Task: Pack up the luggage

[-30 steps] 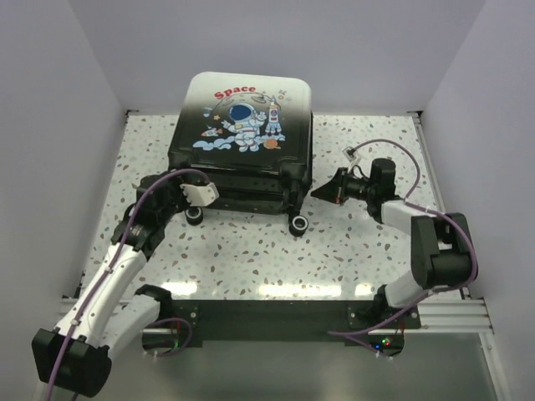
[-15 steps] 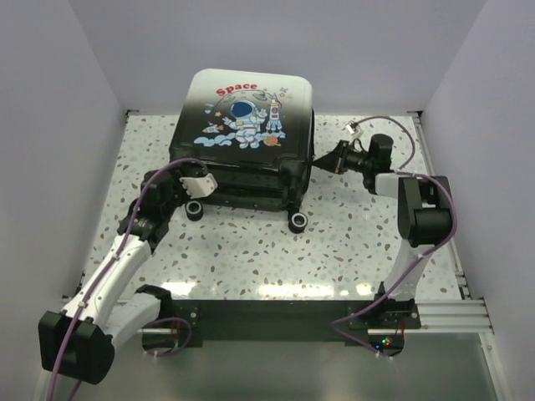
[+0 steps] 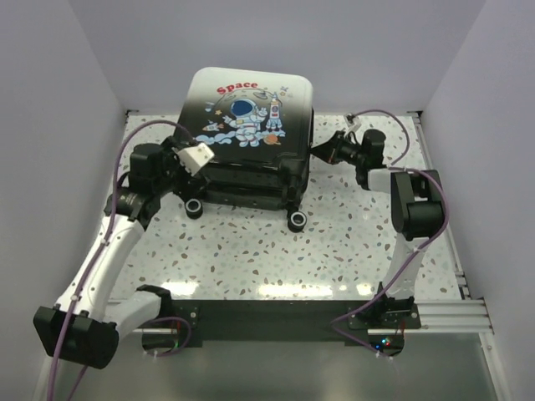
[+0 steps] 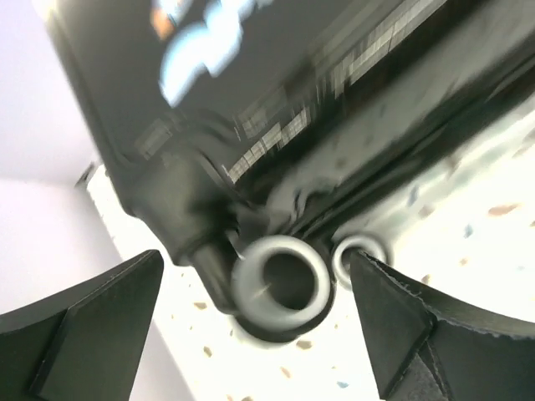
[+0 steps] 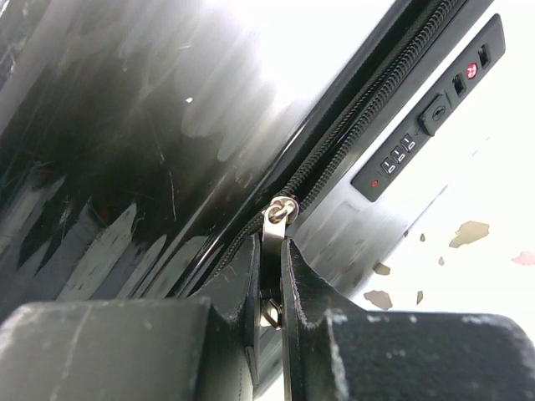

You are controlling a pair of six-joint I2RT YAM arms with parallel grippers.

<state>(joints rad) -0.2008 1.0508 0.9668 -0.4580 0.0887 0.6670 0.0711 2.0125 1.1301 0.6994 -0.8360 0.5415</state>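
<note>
**White-walled cell, speckled table: one case, two grippers**

White walls close the cell on three sides; the floor of it is a speckled table.

1. Luggage. It lies flat at the table's 12 o'clock, printed shell up and lid down on the base. The long axis runs 12 to 6, with the wheels on the 6 o'clock edge.

2. Left gripper. It sits at the case's 8 o'clock corner with its jaws spread wide and nothing between them. In its own view a wheel sits just ahead of the open fingers, untouched.

3. Right gripper. It sits at the case's 3 o'clock side, pressed close to the shell, with its fingers pinched together on item 5.

4. Combination lock. It is set in the side wall just beside the zip seam, further along the seam from the fingers.

5. Zipper pull. This small metal tab stands up out of the right fingers, at the seam.

Note on handling: the move to come looks to be a draw of the pull along the seam, and the seam follows the case's 12-to-6 axis, so the right arm should travel along that line rather than away from the shell. The right arm has the work; the left is nearer the wheels and free to steady the case. Which stretch of zip is already shut cannot be told.
</note>
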